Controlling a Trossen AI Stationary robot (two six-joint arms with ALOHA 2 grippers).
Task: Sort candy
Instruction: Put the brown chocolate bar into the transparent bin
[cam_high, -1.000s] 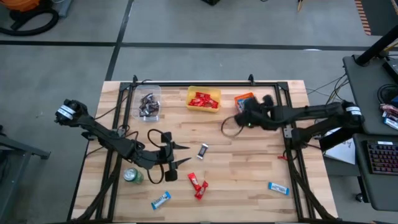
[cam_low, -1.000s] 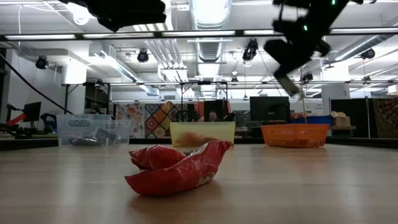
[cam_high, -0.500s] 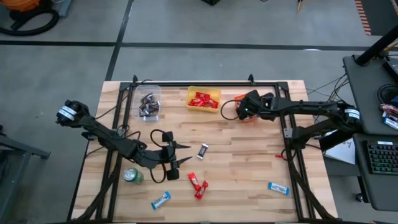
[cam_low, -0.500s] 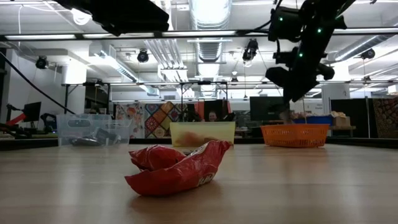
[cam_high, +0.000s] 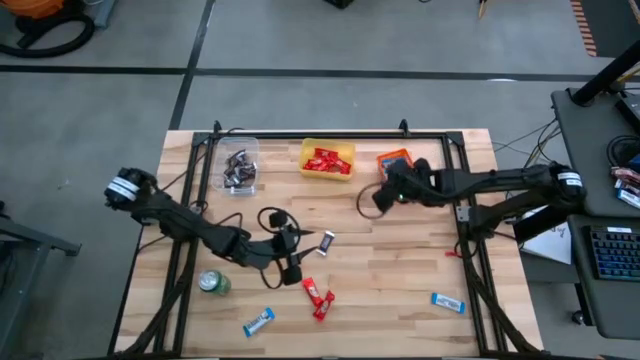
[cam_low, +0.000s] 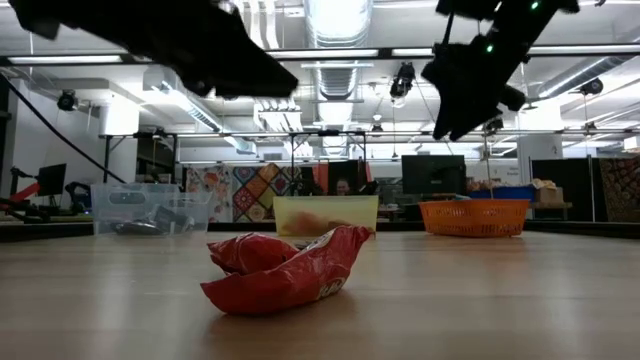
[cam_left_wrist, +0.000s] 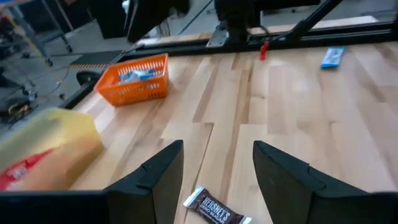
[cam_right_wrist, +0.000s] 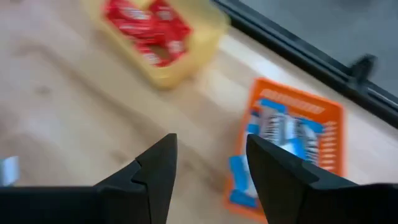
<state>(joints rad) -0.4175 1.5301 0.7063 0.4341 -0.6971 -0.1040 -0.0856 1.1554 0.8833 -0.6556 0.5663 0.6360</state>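
Looking straight down from the high view, three containers line the far edge of the table (cam_high: 400, 290): a clear bin (cam_high: 240, 168) holding dark brown and silver bars, a yellow bin (cam_high: 327, 159) holding red bars, and an orange basket (cam_high: 394, 160) holding blue-and-white ones. The left gripper (cam_high: 296, 252) sits over mid-table just beside a loose dark bar (cam_high: 326, 241). Two red bars (cam_high: 318, 297) lie near the front, a blue bar (cam_high: 258, 321) to the front left and another blue bar (cam_high: 447, 302) to the front right. A green can (cam_high: 212, 283) stands at the left. The right gripper (cam_high: 386, 195) hovers just in front of the orange basket.

The low view shows the crumpled red bars (cam_low: 285, 268) close up on the wood, with the clear bin (cam_low: 148, 209), yellow bin (cam_low: 326, 214) and orange basket (cam_low: 473, 216) in a row behind.

In the left wrist view, the left gripper's fingers (cam_left_wrist: 157, 180) stand spread apart and hold nothing, the dark bar (cam_left_wrist: 216, 208) lying between them on the wood. The orange basket (cam_left_wrist: 135, 78) holds blue wrappers, and a blue bar (cam_left_wrist: 332, 56) lies well apart.

In the right wrist view, the right gripper (cam_right_wrist: 208, 163) is released and empty. Beyond it are the yellow bin (cam_right_wrist: 163, 37) of red bars and the orange basket (cam_right_wrist: 290, 144) of blue-and-white bars.
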